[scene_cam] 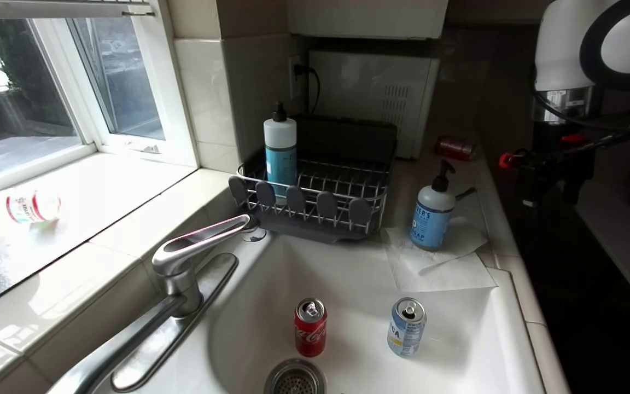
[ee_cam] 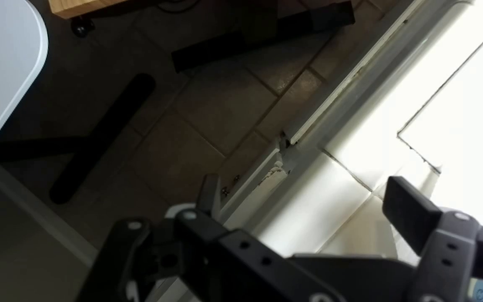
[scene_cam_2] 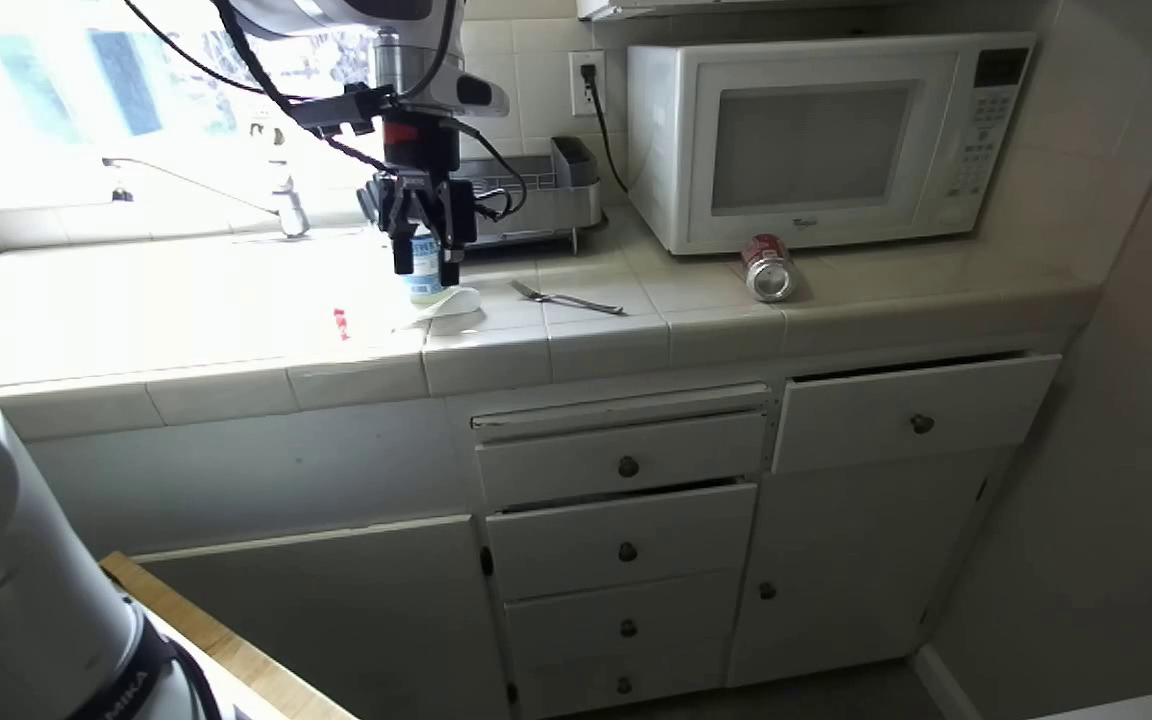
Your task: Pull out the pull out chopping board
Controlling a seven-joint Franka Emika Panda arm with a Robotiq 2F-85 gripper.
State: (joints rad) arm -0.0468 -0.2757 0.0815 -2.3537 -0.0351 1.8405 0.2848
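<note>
The pull-out chopping board point(scene_cam_2: 621, 410) appears as a white front strip just under the countertop, above the top drawer, in an exterior view. In the wrist view its worn edge point(ee_cam: 262, 188) shows near the left finger. It looks nearly flush with the cabinet front. My gripper point(scene_cam_2: 427, 266) hangs pointing down, above and to the left of the board in that exterior view. It also shows dark at the right in an exterior view point(scene_cam: 550, 198). In the wrist view the gripper point(ee_cam: 308, 201) has its fingers wide apart with nothing between them.
The tiled counter edge point(scene_cam_2: 606, 350) overhangs the board. Drawers point(scene_cam_2: 628, 467) sit below it, some slightly ajar. A fork point(scene_cam_2: 568, 299), a red can point(scene_cam_2: 769, 268) and a soap bottle point(scene_cam: 431, 216) stand or lie on the counter. A microwave point(scene_cam_2: 836, 150) is behind. The sink point(scene_cam: 359, 339) holds two cans.
</note>
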